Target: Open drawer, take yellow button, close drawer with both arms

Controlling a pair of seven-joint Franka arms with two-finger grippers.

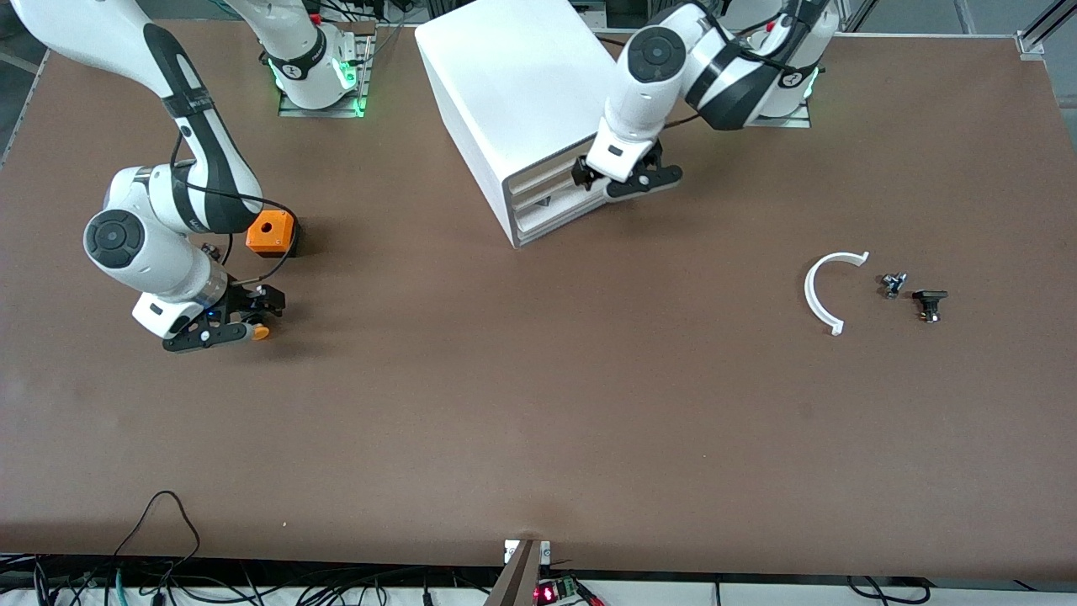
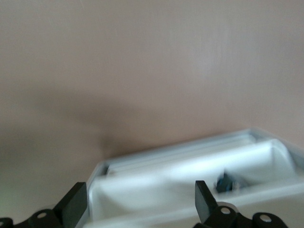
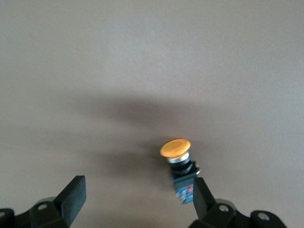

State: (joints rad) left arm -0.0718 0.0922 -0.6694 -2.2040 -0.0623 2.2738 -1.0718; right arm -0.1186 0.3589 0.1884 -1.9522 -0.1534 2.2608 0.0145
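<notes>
Front view: the white cabinet [image 1: 522, 101] stood toward the arms' bases, between them. The left gripper [image 1: 627, 175] was at the cabinet's front face, against its drawer [image 1: 547, 187] stack. I could not tell from here how far any drawer stood out. The right gripper [image 1: 220, 324] was well above the table at the right arm's end, with the button [image 1: 261, 332] at its tip. The orange cube [image 1: 271, 233] sat just beside, farther from the camera. At the left arm's end lay a white curved strip [image 1: 824, 290] and two small dark parts [image 1: 913, 290], untouched.

Left wrist view: the fingers [image 2: 204, 199] were spread apart, holding nothing, right at the drawer's rim [image 2: 190, 166]. The tray looked partly open, with a small dark item [image 2: 225, 183] inside.

Right wrist view: the fingers [image 3: 202, 194] were spread wide. The button [image 3: 180, 164] lay on the table [image 3: 142, 71] beside one of them, orange cap outward, not clamped.

Handling, my judgement: the button was light, rigid and liable to roll on its round cap. Pinch the black body [image 3: 184, 183], not the slick dome. The drawer was thin, light plastic; push it squarely at the middle of its front.
</notes>
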